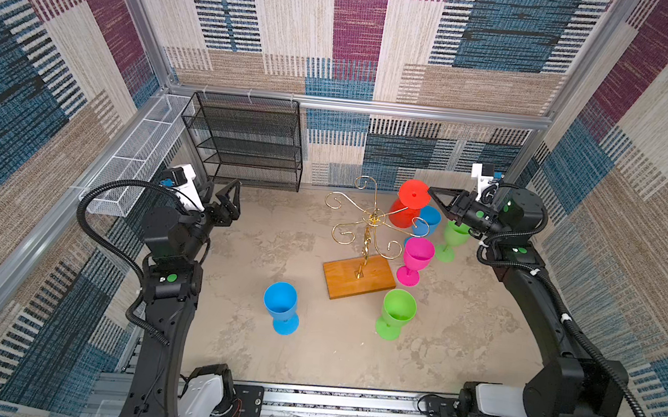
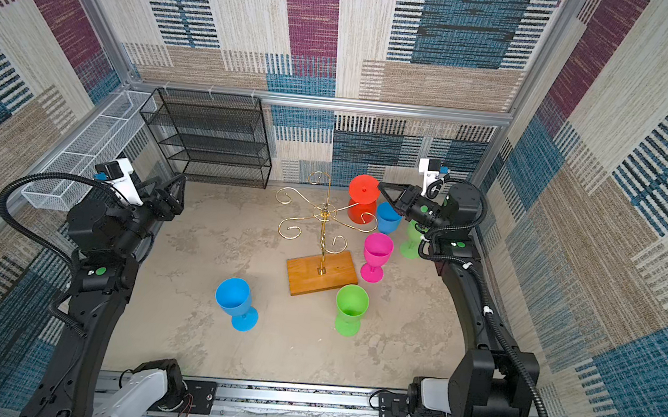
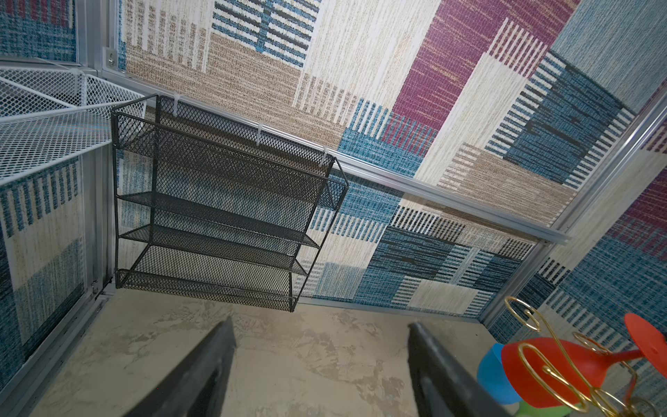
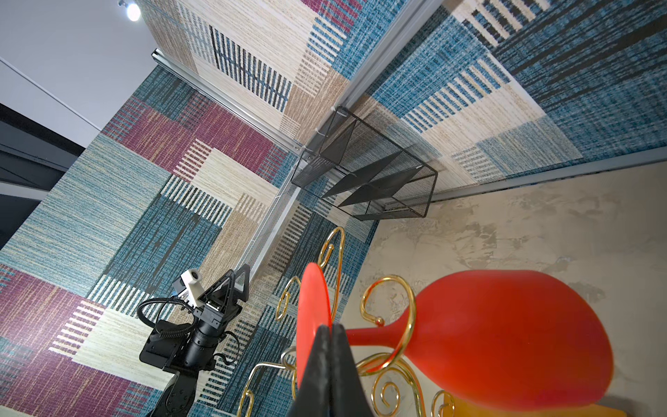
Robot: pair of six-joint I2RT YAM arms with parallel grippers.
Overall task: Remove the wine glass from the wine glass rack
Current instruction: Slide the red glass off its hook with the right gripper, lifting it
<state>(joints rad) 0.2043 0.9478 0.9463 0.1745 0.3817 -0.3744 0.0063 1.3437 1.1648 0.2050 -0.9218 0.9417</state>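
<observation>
A red wine glass (image 1: 400,218) (image 2: 359,215) hangs bowl-down at the far right side of the wine glass rack (image 1: 359,278) (image 2: 321,274), a gold wire stand on a wooden base. In the right wrist view its stem passes through a gold curl beside the red bowl (image 4: 505,335). My right gripper (image 1: 430,192) (image 2: 380,187) (image 4: 330,326) is shut on the rim of the glass's round foot. My left gripper (image 1: 228,196) (image 2: 169,185) (image 3: 320,325) hangs open and holds nothing at the back left, far from the rack.
Upright on the table stand a blue glass (image 1: 281,302), a green glass (image 1: 398,307), a pink glass (image 1: 417,255), and a blue (image 1: 430,219) and a green glass (image 1: 456,234) under my right wrist. A black mesh shelf (image 1: 246,142) and a white wire basket (image 1: 136,157) line the back left.
</observation>
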